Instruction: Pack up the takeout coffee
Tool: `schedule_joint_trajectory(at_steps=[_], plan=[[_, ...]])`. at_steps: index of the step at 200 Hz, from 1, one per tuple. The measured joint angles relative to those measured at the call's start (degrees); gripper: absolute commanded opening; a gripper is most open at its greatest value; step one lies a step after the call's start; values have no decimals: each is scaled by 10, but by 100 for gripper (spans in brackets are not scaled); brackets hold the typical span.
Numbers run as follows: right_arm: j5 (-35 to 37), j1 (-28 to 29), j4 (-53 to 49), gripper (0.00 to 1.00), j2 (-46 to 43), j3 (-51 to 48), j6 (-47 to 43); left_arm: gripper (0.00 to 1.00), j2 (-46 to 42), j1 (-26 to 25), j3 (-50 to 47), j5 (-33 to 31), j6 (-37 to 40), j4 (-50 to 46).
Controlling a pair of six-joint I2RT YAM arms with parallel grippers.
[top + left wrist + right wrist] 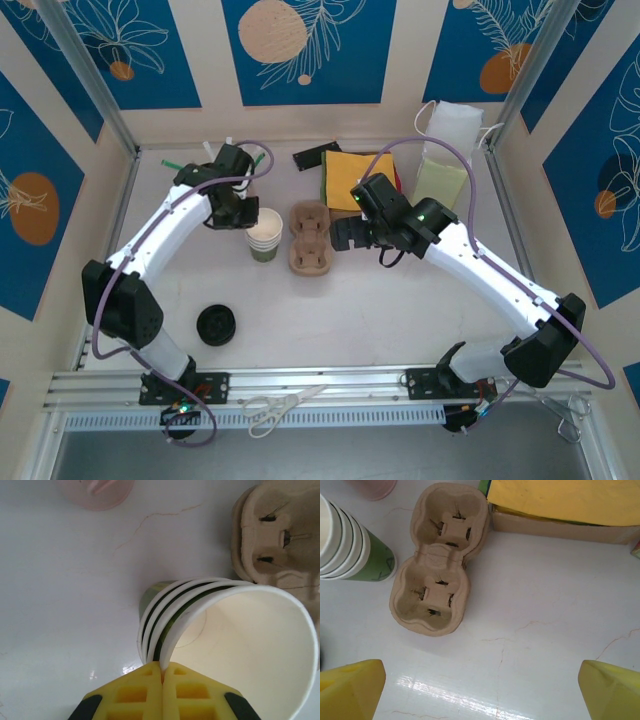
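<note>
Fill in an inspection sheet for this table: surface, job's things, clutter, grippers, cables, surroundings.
Surface: white table, faint hairline marks.
Job's things: stack of cups, lidless, beside the cardboard carrier; black lid lies apart, near the left arm's base.
Clutter: scissors on the front rail; yellow napkins and white bag at the far edge.
Grippers: left gripper shut on the top cup's rim; right gripper open above the table.
Cables: purple cable loops along each arm; no snag seen.
Surroundings: blue leaf-print panels.

The stacked cups (265,235) are green outside, cream inside. The cup carrier (309,238) is pulp brown, the lid (216,324) black, the napkins (358,178) yellow. The left gripper (162,674) has yellow fingers. Wall panels (310,45) show white leaves on blue.
</note>
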Motion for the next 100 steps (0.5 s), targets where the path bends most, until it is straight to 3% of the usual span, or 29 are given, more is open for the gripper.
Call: schedule_joint_trajectory(at_steps=[100], plan=[[-1, 0, 0, 99, 0, 0, -2, 0, -26, 25, 0, 15, 0, -8]])
